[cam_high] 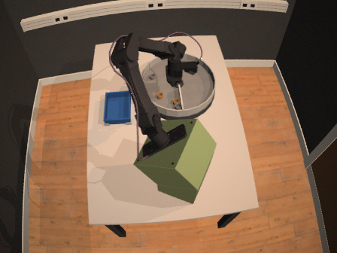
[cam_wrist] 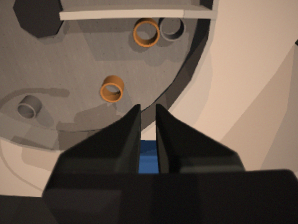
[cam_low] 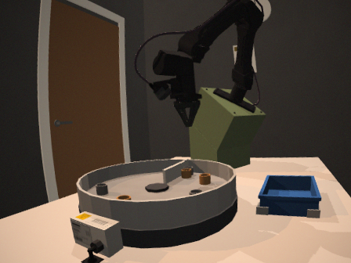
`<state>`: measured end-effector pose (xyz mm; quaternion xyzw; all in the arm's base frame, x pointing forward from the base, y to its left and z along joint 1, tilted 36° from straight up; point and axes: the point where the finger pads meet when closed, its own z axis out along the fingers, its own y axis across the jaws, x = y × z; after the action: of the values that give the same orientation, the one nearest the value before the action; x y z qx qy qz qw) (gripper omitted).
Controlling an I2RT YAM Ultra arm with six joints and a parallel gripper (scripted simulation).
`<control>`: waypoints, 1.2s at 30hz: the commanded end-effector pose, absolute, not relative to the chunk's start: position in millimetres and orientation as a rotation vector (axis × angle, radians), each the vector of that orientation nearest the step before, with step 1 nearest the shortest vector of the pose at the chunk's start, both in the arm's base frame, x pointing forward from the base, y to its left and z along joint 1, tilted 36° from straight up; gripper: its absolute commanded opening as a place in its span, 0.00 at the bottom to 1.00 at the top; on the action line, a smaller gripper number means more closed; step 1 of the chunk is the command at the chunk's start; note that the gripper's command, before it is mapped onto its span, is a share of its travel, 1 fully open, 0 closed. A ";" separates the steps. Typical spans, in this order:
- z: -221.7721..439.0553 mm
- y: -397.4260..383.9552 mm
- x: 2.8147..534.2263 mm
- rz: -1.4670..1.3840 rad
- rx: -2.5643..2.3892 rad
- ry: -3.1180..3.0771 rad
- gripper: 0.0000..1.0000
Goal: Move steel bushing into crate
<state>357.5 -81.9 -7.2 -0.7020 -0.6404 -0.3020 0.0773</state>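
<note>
The gripper (cam_low: 188, 119) hung high over the turntable (cam_low: 157, 213), in the upper middle of the outside view. Its two fingers were almost together, with only a thin gap, and nothing was held between them.

No bushing had been picked up yet, so the job looked like it was only at the reaching step. In the wrist view, a gray steel bushing (cam_wrist: 30, 106) stood at the left edge on the turntable floor. Another gray one (cam_wrist: 172, 27) sat near the top, touching or just beside an orange bushing (cam_wrist: 146, 32). A second orange bushing (cam_wrist: 112, 89) stood in the middle. The blue crate (cam_low: 290, 194) sat on the table at the right of the outside view, well apart from the turntable.

Next, I think the fingers would need to open wide again, then come down around one gray bushing only, without bumping the orange ones
</note>
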 end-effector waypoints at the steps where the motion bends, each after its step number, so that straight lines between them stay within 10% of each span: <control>1: 2.1 -95.5 367.5 -0.936 -2.139 -1.937 0.11; 36: 2.1 -95.5 367.5 -0.936 -2.139 -1.937 0.15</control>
<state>357.5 -81.9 -7.2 -0.7020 -0.6404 -0.3020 0.0773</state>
